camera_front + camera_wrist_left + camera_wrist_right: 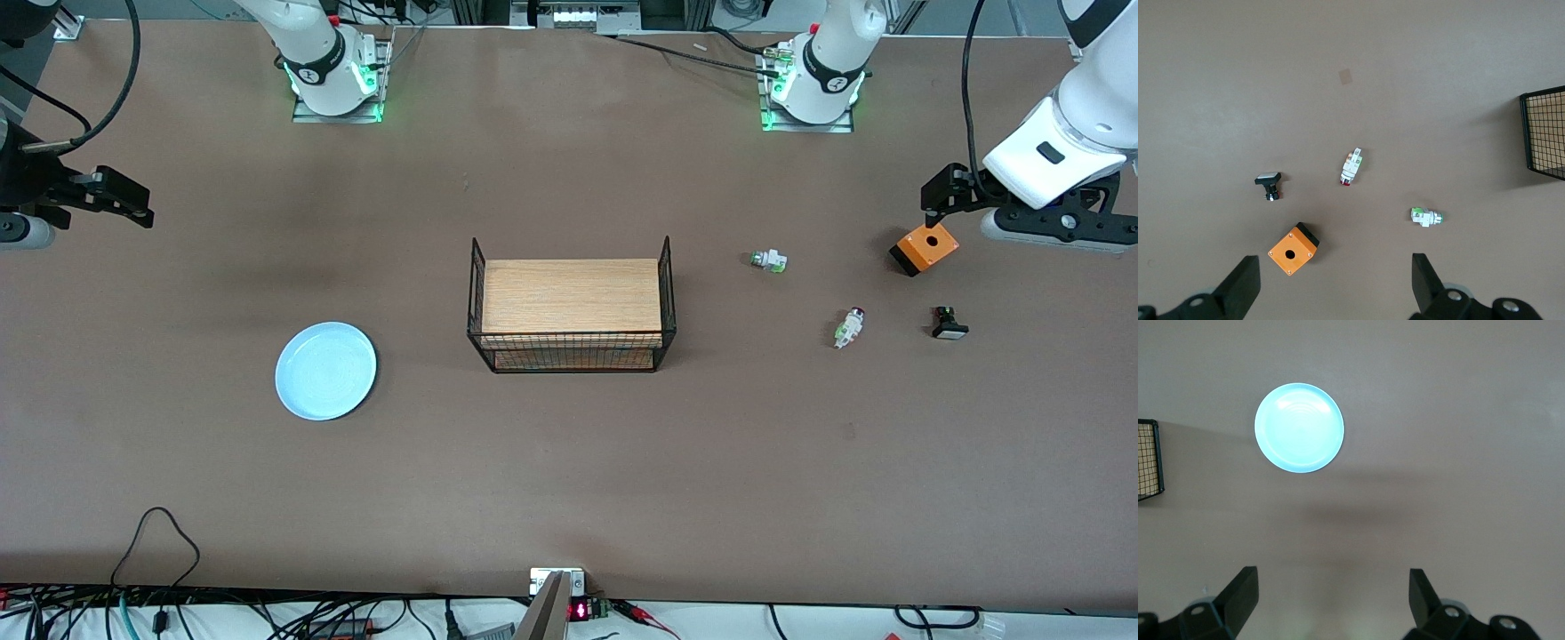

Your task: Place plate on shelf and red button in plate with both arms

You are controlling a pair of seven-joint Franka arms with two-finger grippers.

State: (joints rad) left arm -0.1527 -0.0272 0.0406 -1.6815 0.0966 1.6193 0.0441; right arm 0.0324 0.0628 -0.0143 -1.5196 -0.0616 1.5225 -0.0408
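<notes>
Nearest the front camera, the plate (325,370) is lying flat on the table (569,462) toward the right arm's end, well apart from the wire basket (572,307) holding a wooden board at the middle. Toward the left arm's end, the red button (849,327) is lying on its side between a green-tipped part (768,260) and a black part (949,324), with an orange box (925,250) farther from the camera. The left gripper (944,197) is hanging over that box; the right gripper (116,197) is hovering over bare table.

From the left wrist, the left gripper's fingers (1241,285) are standing spread wide, empty, above the orange box.

From the right wrist, the right gripper's fingers (1238,593) are likewise gaping, the plate (1299,427) untouched.

Judging by its gloss, the plate is probably slippery and rigid, best pinched at the rim. The button looks light and likely to roll; gripping across its whitish body seems safest.
</notes>
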